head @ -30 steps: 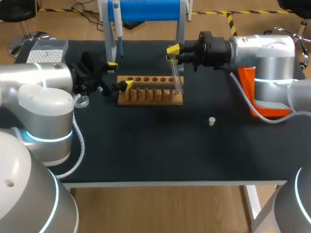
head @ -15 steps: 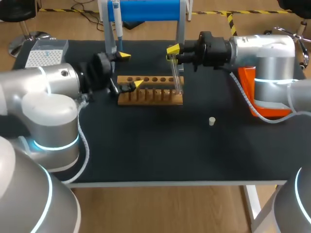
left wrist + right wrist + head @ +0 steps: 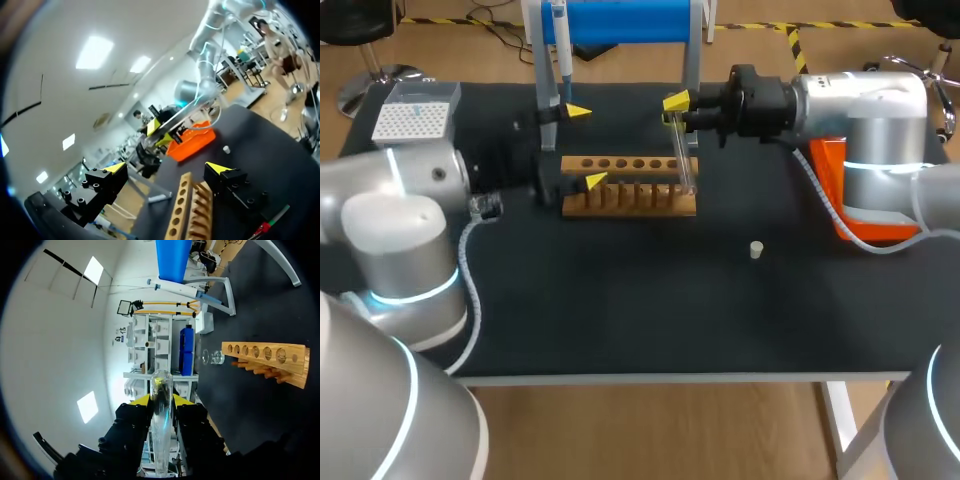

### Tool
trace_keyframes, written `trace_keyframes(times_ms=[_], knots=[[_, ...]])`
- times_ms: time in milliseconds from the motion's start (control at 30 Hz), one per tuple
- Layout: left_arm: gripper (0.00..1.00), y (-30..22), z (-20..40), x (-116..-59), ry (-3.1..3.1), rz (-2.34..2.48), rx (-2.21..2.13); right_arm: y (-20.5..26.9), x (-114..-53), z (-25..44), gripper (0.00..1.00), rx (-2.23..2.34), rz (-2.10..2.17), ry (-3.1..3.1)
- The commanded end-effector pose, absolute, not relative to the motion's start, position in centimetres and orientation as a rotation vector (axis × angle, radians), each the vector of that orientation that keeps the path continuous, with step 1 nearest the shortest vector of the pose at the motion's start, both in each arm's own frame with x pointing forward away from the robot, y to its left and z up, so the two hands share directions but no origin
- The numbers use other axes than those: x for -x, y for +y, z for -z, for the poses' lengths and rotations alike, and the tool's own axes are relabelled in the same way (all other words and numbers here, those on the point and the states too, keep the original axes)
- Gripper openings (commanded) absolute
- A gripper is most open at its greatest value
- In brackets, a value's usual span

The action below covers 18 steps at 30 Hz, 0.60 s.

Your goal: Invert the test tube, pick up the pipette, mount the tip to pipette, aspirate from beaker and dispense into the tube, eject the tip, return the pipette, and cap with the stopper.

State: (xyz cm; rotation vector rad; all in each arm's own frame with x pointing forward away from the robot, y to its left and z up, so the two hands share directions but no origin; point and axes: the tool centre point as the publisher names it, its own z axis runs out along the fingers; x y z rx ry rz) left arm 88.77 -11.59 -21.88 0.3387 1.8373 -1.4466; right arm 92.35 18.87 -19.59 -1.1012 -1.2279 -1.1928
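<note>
Test tube held upright between the right gripper's fingers at the wooden rack's right end; left gripper spread wide at its left end.

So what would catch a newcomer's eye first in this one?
The clear test tube stands out, held roughly upright in the right gripper over the right end of the wooden rack. Next, the left gripper with yellow tips spread wide at the rack's left end, near the hanging pipette. A small white stopper lies alone on the black table.
</note>
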Motion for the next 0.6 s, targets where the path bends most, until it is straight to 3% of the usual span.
trace_keyframes(times_ms=[33, 500, 600], knots=[[1.00, -11.9, 21.9, -86.9, 1.524, 1.193, -0.506, 18.8, -92.3, 19.5, 0.00, 1.103, 1.194, -1.229], [1.00, -12.1, 21.7, -86.5, 1.464, 1.231, -0.516, 18.8, -92.3, 19.5, 0.00, 1.103, 1.194, -1.229], [1.00, -13.2, 21.4, -86.5, 1.460, 1.150, -0.687, 18.8, -92.3, 19.5, 0.00, 1.103, 1.194, -1.229]])
